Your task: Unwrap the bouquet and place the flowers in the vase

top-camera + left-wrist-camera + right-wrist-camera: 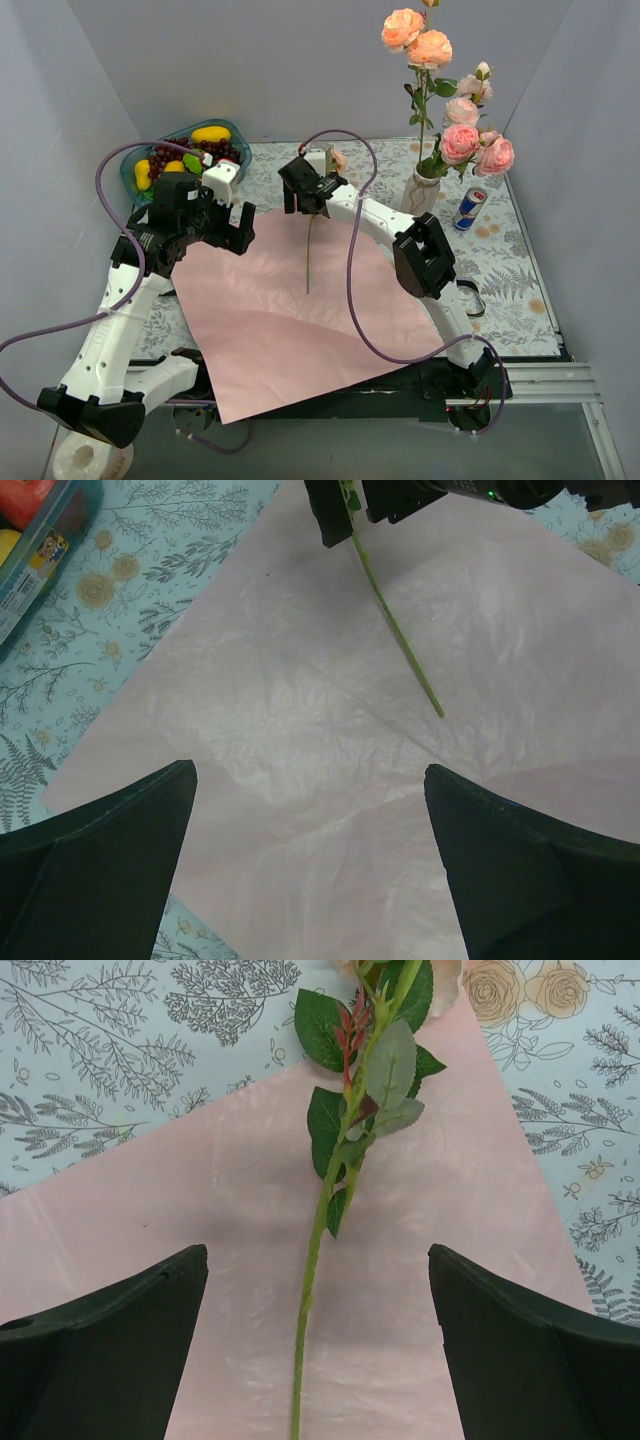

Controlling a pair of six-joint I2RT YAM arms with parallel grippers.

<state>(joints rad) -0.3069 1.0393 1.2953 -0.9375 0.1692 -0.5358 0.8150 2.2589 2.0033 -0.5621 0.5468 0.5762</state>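
Two arms rise from the near edge of the table, where a bare metal rail (560,380) runs along the right. Just beyond the bases, the lilac-pink wrapping paper (290,320) lies spread flat and creased over most of the near half of the surface. One corner hangs past the near edge. Under it is a pale blue tablecloth (510,270) printed with grey ferns and yellow blossoms.

The left gripper (228,235) hangs over the paper's left part with its jaws spread wide and nothing between them. In the left wrist view only bare paper shows between its fingers.

One loose rose stem (309,255) lies on the middle of the sheet, running away from the arms. Its leaves and pale bloom reach the paper's far corner. The right gripper (308,200) hovers over that far end with its jaws released and standing apart on either side of the stem, which rests on the paper.

Further back on the right, the white vase (422,192) stands upright on the cloth and holds the other flowers (460,140), pink and peach roses. A red-and-blue can (469,207) stands just beside the vase. At the far left sits a blue tub of fruit (185,160). Plain grey-white walls (280,60) close in the back and both sides.
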